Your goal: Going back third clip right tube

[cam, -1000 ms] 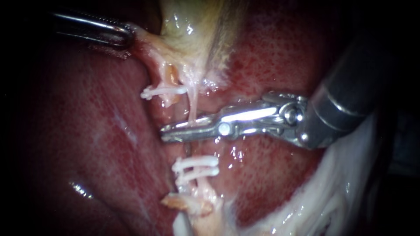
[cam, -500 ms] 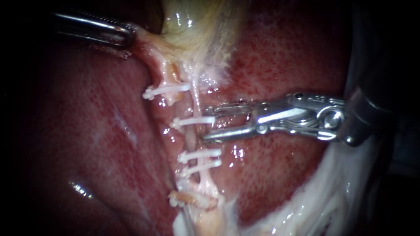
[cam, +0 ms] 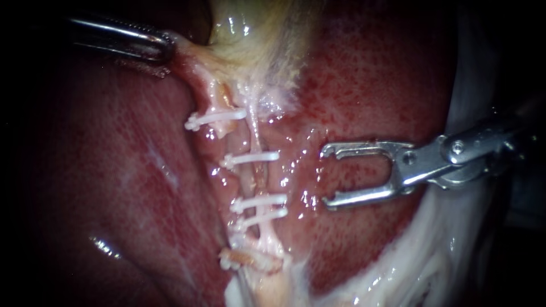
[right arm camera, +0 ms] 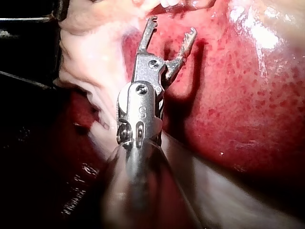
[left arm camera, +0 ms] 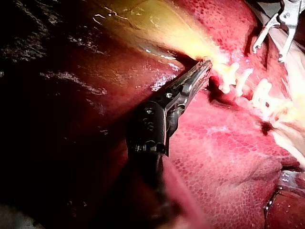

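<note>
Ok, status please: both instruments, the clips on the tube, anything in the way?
Left instrument shut on tissue. Right instrument open, empty, clear of the tube. Second clip down sits across the tube. Nothing in between.

Liver (cam: pixel 364 74) and gallbladder (cam: pixel 256 40)
The liver is wet, red and speckled; the pale yellow gallbladder lies at the top; white tissue (cam: pixel 409 267) sits lower right.
</note>
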Controlling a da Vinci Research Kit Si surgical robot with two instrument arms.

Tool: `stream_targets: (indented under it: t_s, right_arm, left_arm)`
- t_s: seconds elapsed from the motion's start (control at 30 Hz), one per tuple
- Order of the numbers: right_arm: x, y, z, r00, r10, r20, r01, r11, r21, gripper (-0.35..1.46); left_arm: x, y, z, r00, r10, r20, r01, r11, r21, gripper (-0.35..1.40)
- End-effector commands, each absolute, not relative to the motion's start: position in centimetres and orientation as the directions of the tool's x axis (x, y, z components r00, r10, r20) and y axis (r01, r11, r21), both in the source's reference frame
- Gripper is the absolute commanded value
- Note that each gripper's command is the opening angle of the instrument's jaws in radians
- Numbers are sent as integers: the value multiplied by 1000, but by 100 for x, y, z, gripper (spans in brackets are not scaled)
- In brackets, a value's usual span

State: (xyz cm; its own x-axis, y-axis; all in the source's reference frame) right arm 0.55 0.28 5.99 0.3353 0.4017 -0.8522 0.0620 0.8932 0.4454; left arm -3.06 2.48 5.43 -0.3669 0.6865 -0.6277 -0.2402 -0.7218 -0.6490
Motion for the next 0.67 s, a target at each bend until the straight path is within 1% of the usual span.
stream_targets:
  t_s: [0.03, 0.37, 0.67]
  right_arm:
    - [52, 29, 598, 343, 393, -853, 65, 896, 439, 50]
    - [48, 28, 594, 347, 386, -854, 74, 897, 436, 50]
    - [49, 27, 592, 346, 387, -855, 85, 895, 439, 50]
  left_arm:
    - [-308, 247, 547, -369, 684, -629, -236, -723, -649, -35]
    - [-342, 225, 590, -386, 677, -627, -202, -725, -658, -35]
    - [-340, 227, 587, -389, 676, -626, -195, -724, -661, -35]
